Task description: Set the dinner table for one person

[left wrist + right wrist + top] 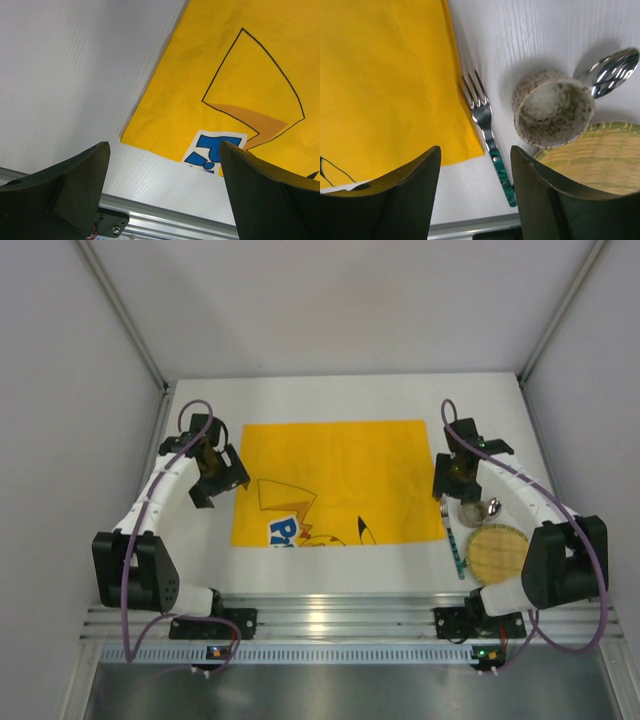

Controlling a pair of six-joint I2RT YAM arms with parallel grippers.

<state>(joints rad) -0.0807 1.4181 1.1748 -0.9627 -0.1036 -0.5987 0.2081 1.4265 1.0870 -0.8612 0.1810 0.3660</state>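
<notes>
Right wrist | spoon (612, 70) handle hidden behind cup (552, 107) | left hand (164, 147) released | right hand (476, 150) released

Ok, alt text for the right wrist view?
A green-handled steel fork lies on the white table beside a yellow cloth mat, near a speckled ceramic cup, metal spoon and woven bamboo plate, below the open right gripper.

The white tabletop (330, 400) carried a yellow cartoon-printed cloth mat (335, 455) lying flat across its middle. Just off the mat's right edge lay a green-handled fork (484, 117), tines toward the far side, and right of it stood a speckled cup (552, 107) with a spoon (612, 70) just beside it. A round woven plate (600, 170) sat nearer the front, and the cup seemed to touch its rim.
</notes>
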